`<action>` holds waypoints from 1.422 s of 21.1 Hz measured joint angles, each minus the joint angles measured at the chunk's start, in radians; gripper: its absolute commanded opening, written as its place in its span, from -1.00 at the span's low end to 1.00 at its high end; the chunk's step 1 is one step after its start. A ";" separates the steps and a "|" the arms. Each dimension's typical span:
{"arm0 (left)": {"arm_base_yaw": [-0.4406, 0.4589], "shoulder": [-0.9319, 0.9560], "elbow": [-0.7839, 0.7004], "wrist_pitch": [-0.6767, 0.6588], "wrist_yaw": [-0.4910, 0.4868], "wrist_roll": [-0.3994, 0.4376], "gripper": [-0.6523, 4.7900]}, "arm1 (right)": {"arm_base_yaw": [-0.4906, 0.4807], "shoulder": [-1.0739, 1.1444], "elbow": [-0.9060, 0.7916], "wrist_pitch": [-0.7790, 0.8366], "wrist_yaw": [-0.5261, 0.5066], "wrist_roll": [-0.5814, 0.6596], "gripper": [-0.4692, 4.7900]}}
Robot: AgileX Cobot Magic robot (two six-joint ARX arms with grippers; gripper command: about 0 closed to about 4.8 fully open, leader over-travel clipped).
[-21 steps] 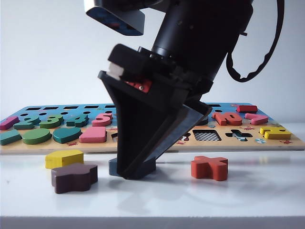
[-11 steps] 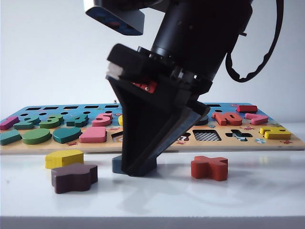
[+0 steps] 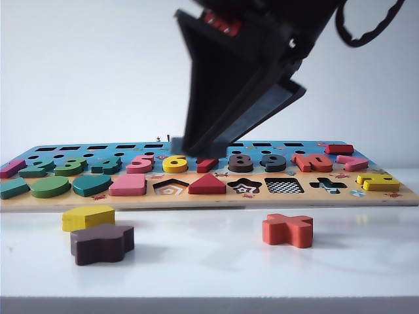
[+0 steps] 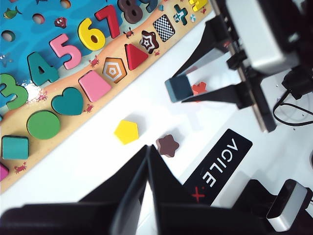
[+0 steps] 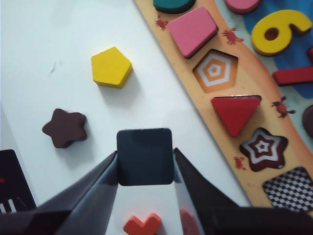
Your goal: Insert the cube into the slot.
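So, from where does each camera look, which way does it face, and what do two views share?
Exterior: low at the table's front edge, facing the board; shows the right gripper lifted.
Left wrist: high, looking down over the shut left gripper; shows the right gripper too.
Right wrist: looking down between its fingers on the cube.
Shared: the cube, the slot.

We see bright, even light in all views, with soft shadows beside the pieces on the white table (image 3: 366, 275). The right gripper looks blurred in the exterior view; little glare shows.
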State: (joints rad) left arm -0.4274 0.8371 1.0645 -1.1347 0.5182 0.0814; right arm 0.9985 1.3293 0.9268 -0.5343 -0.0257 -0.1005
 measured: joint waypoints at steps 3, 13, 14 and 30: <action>0.000 0.000 0.000 0.000 0.000 0.000 -0.70 | -0.072 -0.049 0.005 -0.051 0.001 -0.102 -0.49; 0.000 0.000 0.000 0.080 0.000 0.001 -0.70 | -0.245 -0.058 0.005 -0.086 0.008 -0.550 -0.50; 0.000 0.000 0.000 0.087 0.000 0.001 -0.70 | -0.247 -0.058 0.005 -0.080 0.010 -0.586 -0.51; 0.000 0.000 0.000 0.182 0.000 0.000 -0.70 | -0.280 0.038 0.005 -0.048 0.065 -0.756 -0.72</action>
State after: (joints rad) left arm -0.4274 0.8371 1.0641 -0.9531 0.5186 0.0818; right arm 0.7185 1.3674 0.9314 -0.5827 0.0395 -0.8566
